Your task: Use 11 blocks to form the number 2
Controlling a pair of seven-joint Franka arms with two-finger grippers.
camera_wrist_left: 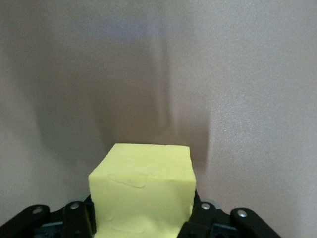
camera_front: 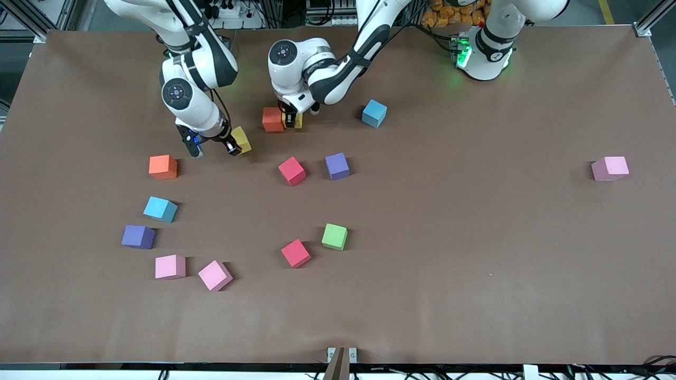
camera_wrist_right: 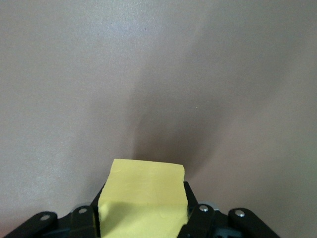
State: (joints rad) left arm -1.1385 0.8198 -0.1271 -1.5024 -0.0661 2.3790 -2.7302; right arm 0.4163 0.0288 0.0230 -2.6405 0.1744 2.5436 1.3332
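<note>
Yellow cube (camera_front: 299,121): clamped by left gripper (camera_front: 289,120), touching orange cube (camera_front: 272,119).
Right gripper (camera_front: 232,146): clamps second yellow (camera_front: 241,139), beside the pair.

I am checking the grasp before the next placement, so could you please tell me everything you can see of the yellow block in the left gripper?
The yellow block is a small pale yellow cube with a matte, foam-like surface and a faint shallow dent on one face. The left gripper is shut on it, one finger against each of two opposite sides. In the front view the gripper hides most of it; it sits low, right beside the orange block, toward the robots' edge of the table. Whether the two blocks touch, or the yellow one rests on the table, cannot be told.
</note>
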